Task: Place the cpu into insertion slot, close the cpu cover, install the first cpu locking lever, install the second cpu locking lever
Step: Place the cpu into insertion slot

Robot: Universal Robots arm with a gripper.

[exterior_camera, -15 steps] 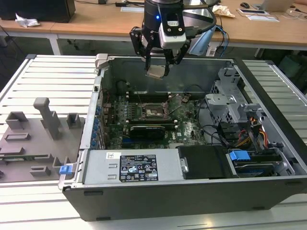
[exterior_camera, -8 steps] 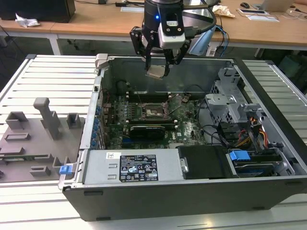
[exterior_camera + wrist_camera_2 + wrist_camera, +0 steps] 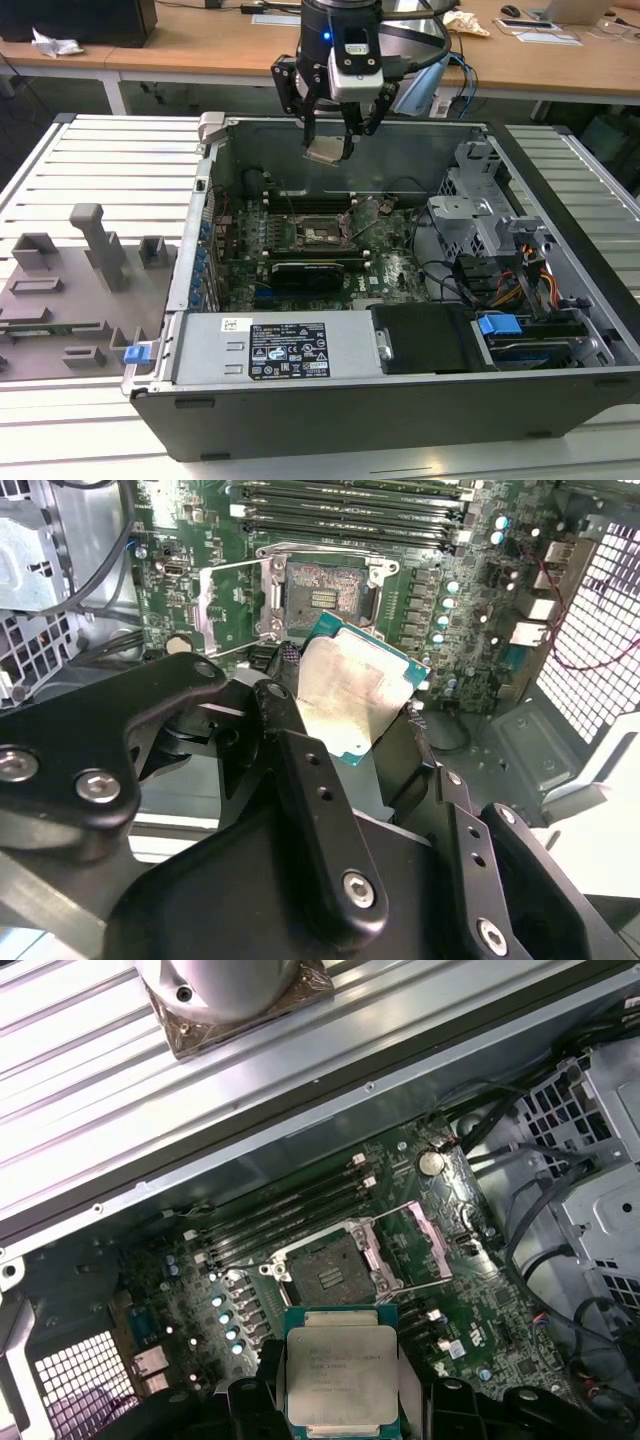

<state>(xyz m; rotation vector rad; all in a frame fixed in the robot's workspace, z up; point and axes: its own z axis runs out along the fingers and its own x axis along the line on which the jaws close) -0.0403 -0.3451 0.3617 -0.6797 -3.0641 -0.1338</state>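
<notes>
Holding cpu (image 3: 342, 1375) by edges, pincer (image 3: 330, 138) well above insertion slot (image 3: 328, 1272)

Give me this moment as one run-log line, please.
gripper: shut on cpu | cpu: above insertion slot, not seated | cpu cover: open

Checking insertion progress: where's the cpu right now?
In the exterior view the cpu is held in the end effector, raised over the open computer case, above the empty socket and not yet seated.
</notes>
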